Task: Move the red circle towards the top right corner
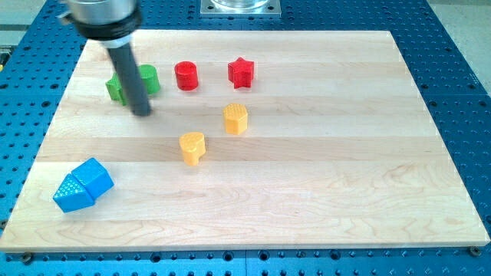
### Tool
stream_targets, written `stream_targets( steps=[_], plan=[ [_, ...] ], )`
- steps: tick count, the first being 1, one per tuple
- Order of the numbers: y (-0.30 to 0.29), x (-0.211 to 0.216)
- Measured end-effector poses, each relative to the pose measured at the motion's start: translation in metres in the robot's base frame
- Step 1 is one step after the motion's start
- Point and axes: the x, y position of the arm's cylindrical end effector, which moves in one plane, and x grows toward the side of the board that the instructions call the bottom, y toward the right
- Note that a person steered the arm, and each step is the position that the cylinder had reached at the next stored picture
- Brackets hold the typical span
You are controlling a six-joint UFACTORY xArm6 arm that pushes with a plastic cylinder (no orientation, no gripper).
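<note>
Tip (142, 113) poised left of red circle (186, 76), beside green blocks (149, 80).
No claw fitted. Pushed straight right, likely to strike red star (241, 72).

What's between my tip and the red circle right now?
In the camera view, part of a green block sits between my tip and the red circle; otherwise bare board.

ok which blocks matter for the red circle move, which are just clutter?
In play: red circle; my tip, to its left and below.
Clutter: red star, green blocks, yellow blocks, blue blocks.
</note>
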Motion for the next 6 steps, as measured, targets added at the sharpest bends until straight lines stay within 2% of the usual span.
stream_targets(
  steps=[2,3,4,5,6],
  plan=[
    [0.018,-0.057],
    [0.081,-0.085],
    [0.147,-0.086],
    [0.176,-0.086],
    [0.143,-0.071]
  ],
)
